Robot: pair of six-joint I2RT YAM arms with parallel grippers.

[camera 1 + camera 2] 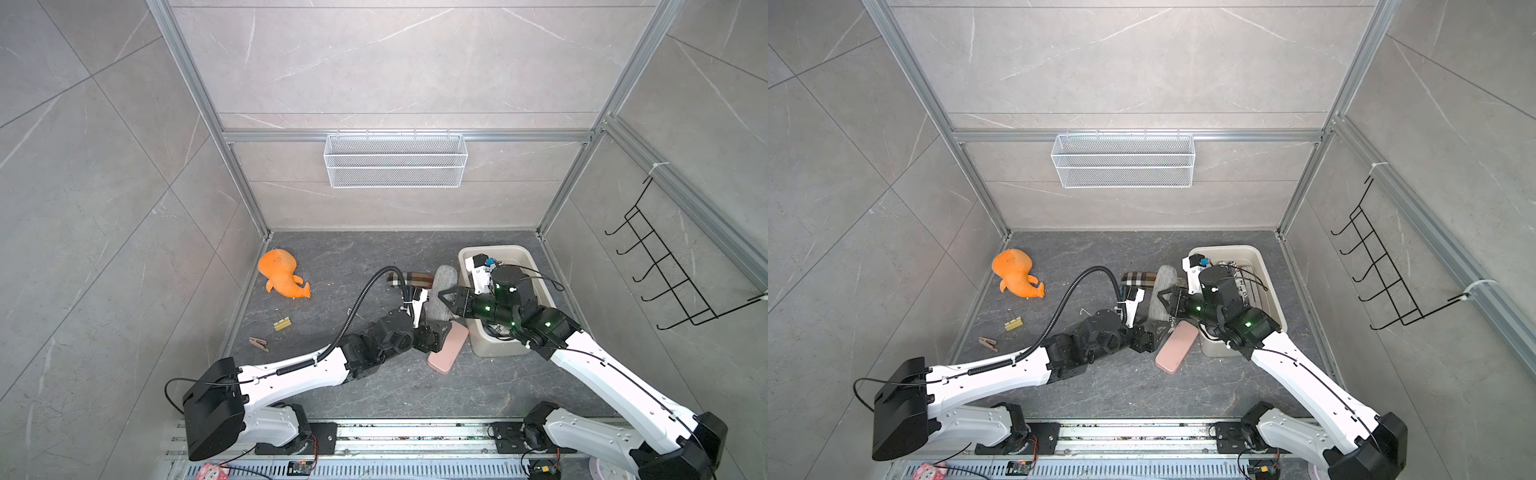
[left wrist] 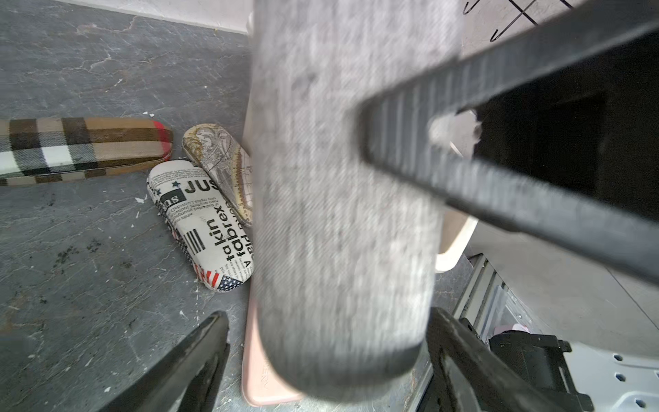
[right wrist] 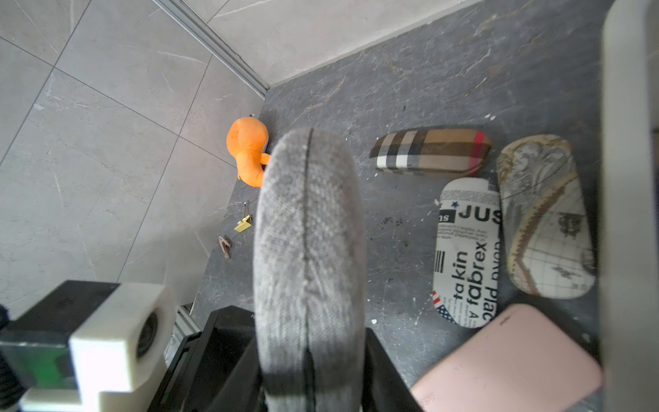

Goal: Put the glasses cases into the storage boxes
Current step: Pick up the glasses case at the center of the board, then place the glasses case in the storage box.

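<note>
Right wrist view: right gripper (image 3: 310, 342) closed on the grey case (image 3: 306, 232), held over the pink case (image 3: 510, 360) just beside the tub (image 3: 624, 160).

Left gripper (image 2: 326, 321) stands wide, its fingers (image 2: 203, 353) spread to either side of the grey case's near end. In both top views the grey case's long axis runs near to far, roughly parallel to the tub's long side, far end toward the back wall. Tub contents: at least one black-and-white printed case (image 1: 1243, 286); the right arm hides the rest. On the floor beside the tub lie the pink case, newspaper-print case (image 3: 467, 249), map-print case (image 3: 545, 217) and plaid case (image 3: 431, 149).
</note>
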